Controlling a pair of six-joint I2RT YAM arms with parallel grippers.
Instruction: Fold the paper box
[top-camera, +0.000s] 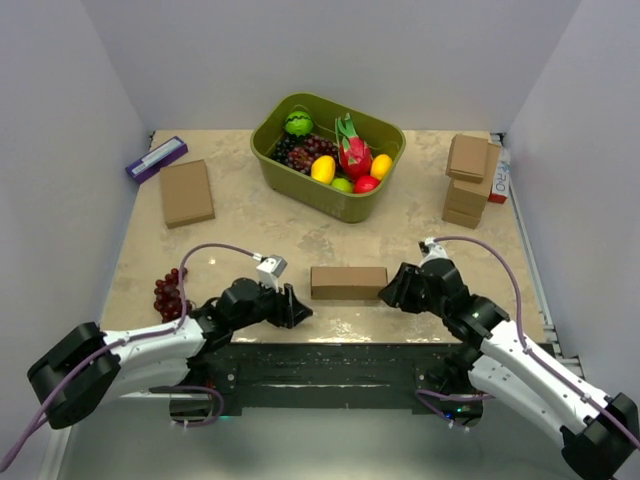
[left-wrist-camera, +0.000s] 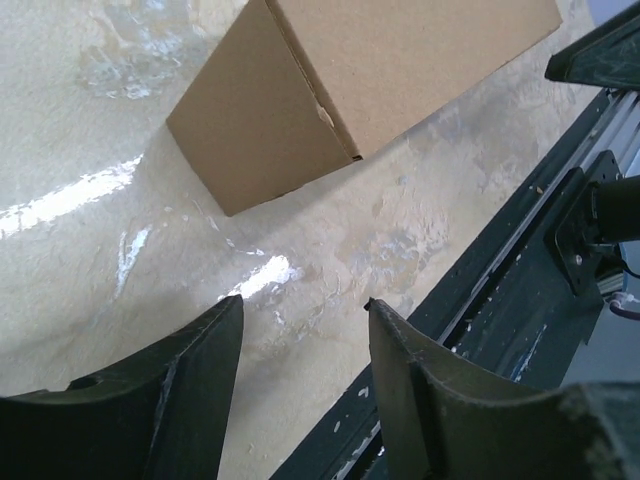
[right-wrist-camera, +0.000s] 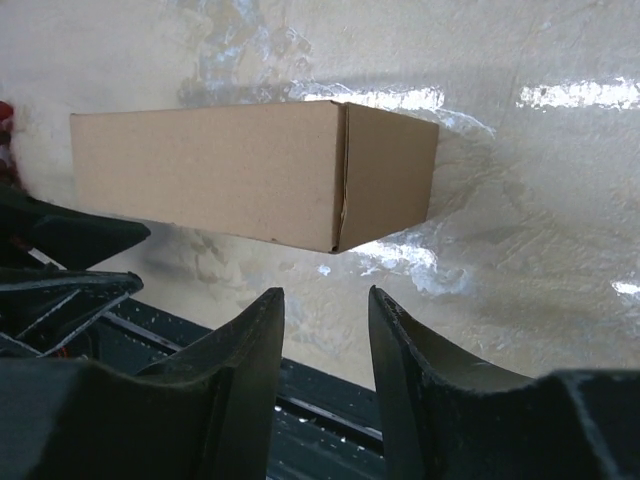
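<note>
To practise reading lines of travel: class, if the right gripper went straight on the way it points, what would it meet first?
Most likely the box, near the corner where its long side meets its end. The open right gripper points at it across the table, though depth is unclear.

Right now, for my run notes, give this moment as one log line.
box: closed, on table, not held | left gripper: open, empty, near box's left end | right gripper: open, empty, near right end
</note>
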